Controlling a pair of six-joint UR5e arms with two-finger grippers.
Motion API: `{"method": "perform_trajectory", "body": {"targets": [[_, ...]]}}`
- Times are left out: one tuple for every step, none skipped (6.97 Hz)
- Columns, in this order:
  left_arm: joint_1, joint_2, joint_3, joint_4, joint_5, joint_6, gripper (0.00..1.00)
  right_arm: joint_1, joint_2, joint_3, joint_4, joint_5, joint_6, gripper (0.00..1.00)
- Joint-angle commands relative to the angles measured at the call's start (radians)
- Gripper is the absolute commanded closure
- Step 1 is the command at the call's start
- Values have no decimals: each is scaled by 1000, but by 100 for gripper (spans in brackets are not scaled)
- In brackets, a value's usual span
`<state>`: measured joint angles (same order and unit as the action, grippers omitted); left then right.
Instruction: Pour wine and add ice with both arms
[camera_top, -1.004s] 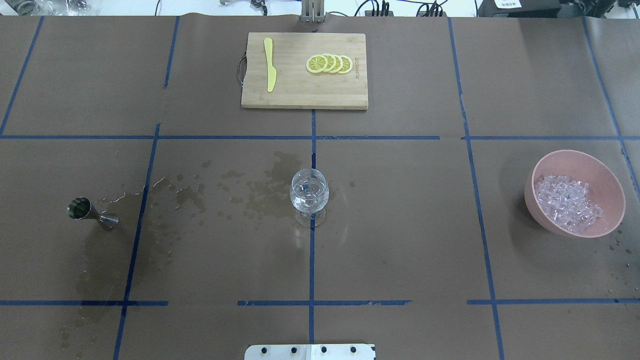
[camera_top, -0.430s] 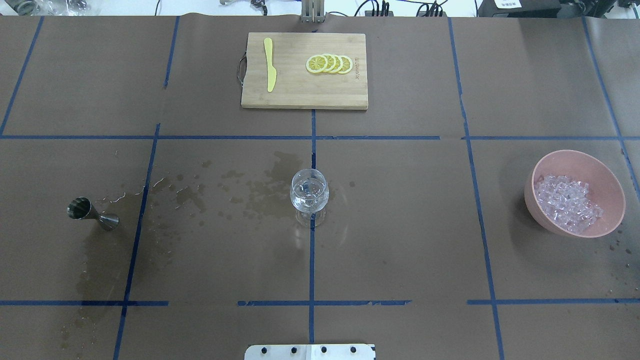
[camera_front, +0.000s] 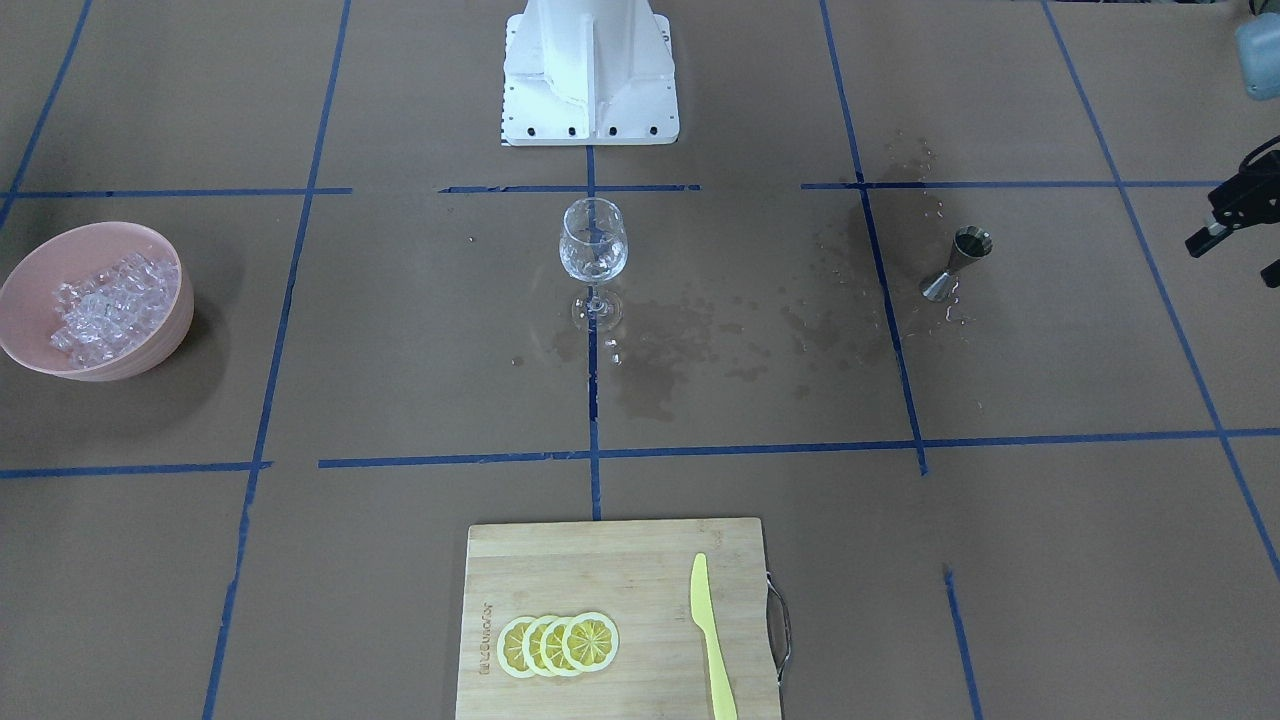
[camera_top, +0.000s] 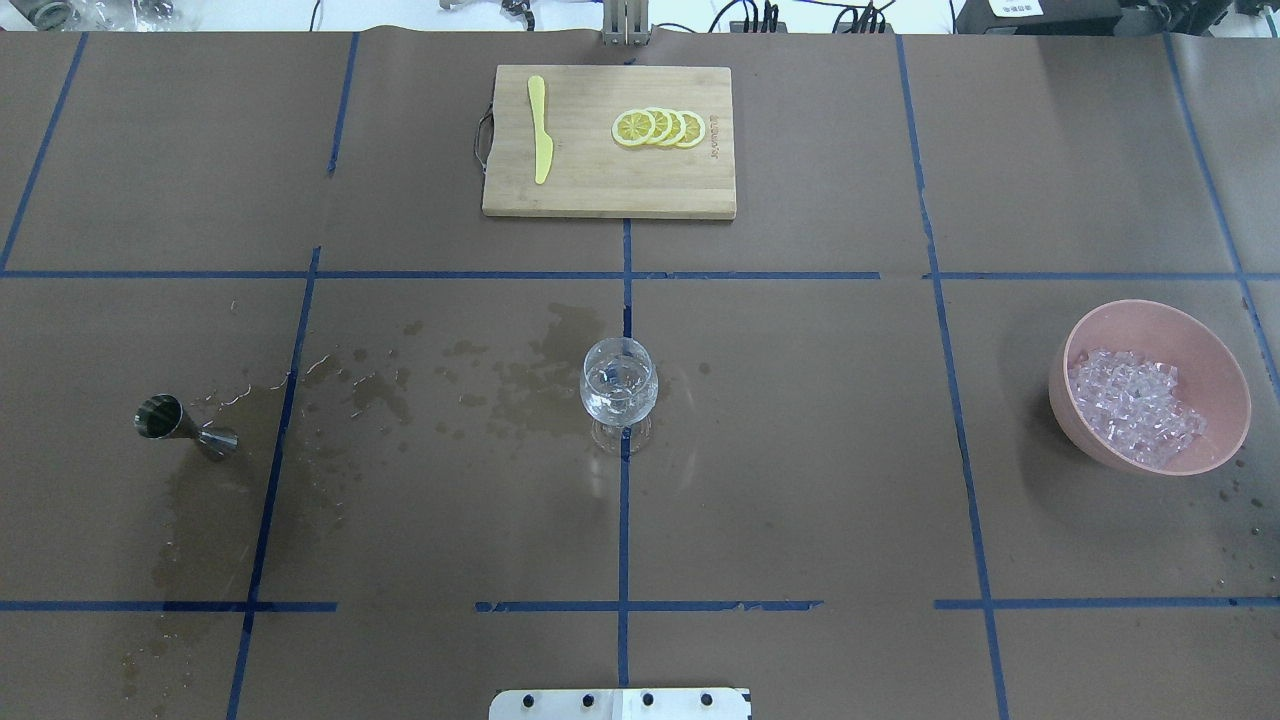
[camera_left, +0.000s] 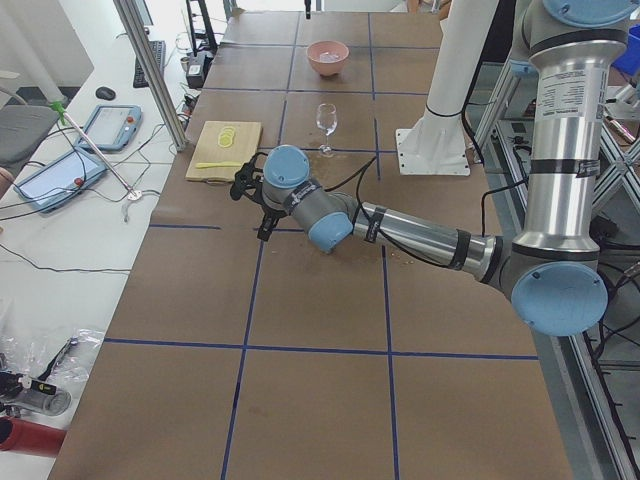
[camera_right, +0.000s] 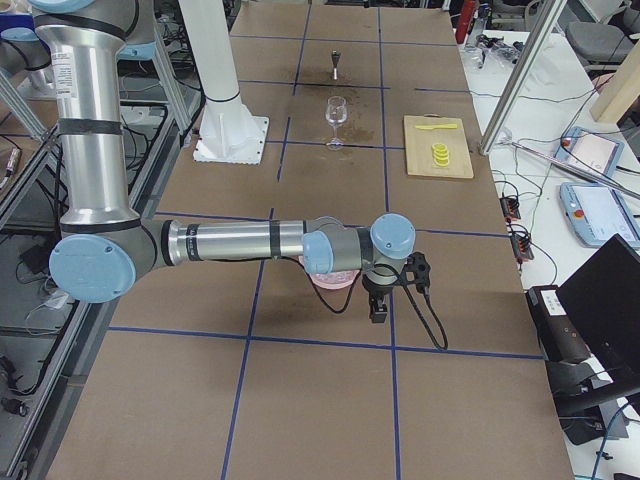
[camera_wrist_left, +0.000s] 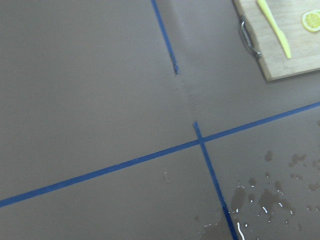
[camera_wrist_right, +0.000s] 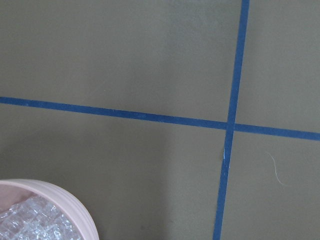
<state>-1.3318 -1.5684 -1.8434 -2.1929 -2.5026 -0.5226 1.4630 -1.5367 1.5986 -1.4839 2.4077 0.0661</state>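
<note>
Since the ice (camera_top: 1135, 405), heaped in the pink bowl (camera_top: 1212, 350) well right of the wine glass (camera_top: 619, 388), looks slick, pinch one cube across flat faces; both left gripper (camera_left: 250, 188) and right gripper (camera_right: 380, 308) show their jaws open.

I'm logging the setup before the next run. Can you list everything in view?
wine glass: one, clear, table centre
wine: small amount, colourless, in the glass
jigger: one, steel, robot's left side
bowl: one, pink, robot's right side
ice: a heap, clear, in the bowl
cutting board: one, light wood, far side from the robot
lemon slices: four, yellow, overlapping on the board
knife: one, yellow, on the board
wet patches: several, dark, between jigger and glass
tape lines: blue, a grid on the brown table
base block: one, white, robot's edge
left arm: grey, blue caps; left gripper black
right arm: alike; right gripper black, by the bowl
</note>
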Motion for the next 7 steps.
{"method": "perform_trajectory", "body": {"targets": [[148, 23, -43, -165, 246, -216, 1, -3, -5, -2, 50, 4, 3, 0], [313, 98, -77, -277, 512, -293, 1, -3, -3, 1, 51, 4, 3, 0], [416, 222, -106, -432, 691, -336, 1, -3, -2, 4, 51, 2, 3, 0], [490, 314, -112, -585, 803, -405, 1, -3, 0, 7, 51, 4, 4, 0], [599, 324, -117, -605, 932, -531, 1, -3, -2, 11, 51, 7, 4, 0], [696, 377, -119, -623, 1072, -534, 1, -3, -2, 14, 51, 7, 4, 0], [726, 428, -117, -722, 1125, -542, 1, -3, -2, 17, 51, 7, 4, 0]]}}
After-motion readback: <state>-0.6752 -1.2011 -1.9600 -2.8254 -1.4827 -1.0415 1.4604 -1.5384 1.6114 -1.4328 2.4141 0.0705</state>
